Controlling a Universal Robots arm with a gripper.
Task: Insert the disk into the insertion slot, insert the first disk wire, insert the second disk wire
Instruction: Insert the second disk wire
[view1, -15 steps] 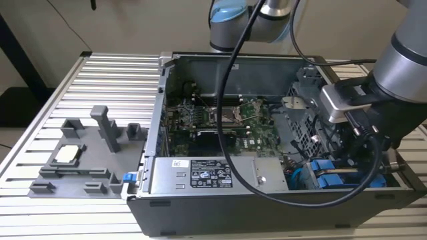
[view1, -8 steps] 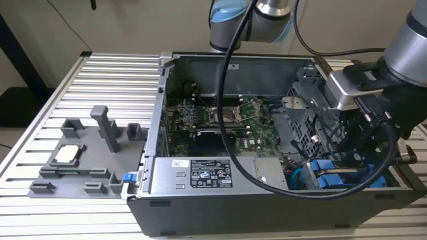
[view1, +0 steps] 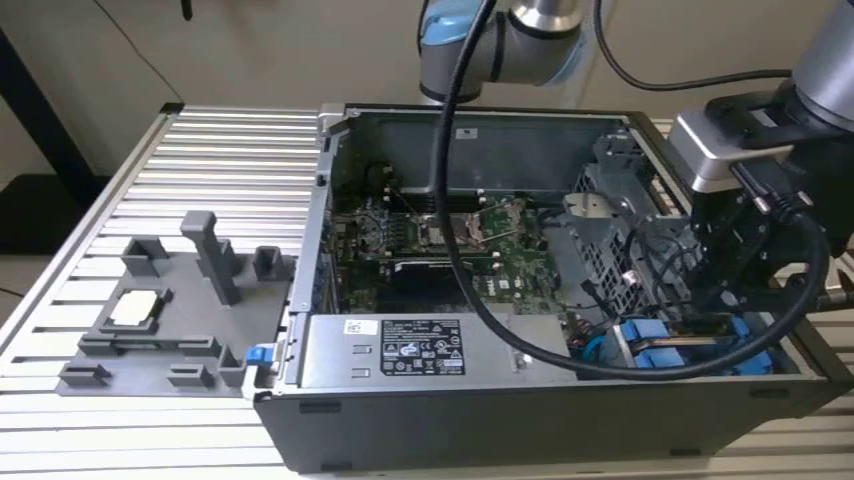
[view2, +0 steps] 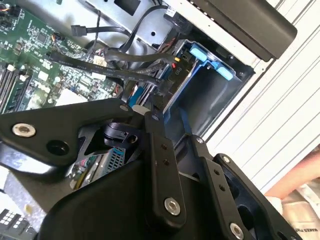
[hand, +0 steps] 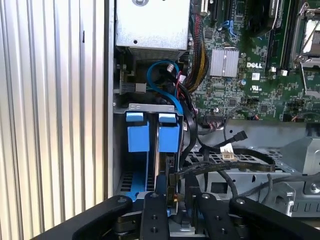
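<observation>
Tool (hand: 172, 210) sat low inside the open computer case (view1: 534, 420), at the drive cage (hand: 150, 107) in the case corner near the bench (view1: 200, 160) edge. Fingers (hand: 152, 215) narrow, apparently pinching a black wire connector (hand: 172, 180) against the disk (hand: 167, 137) seated in the insertion slot (hand: 165, 165), beside another blue-carrier drive (hand: 137, 137).

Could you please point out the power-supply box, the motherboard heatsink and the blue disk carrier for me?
power-supply box (view1: 400, 350), exterior view, its labelled side.
motherboard heatsink (hand: 224, 62), first wrist view, its finned top.
blue disk carrier (hand: 168, 136), first wrist view, its blue tab.
</observation>
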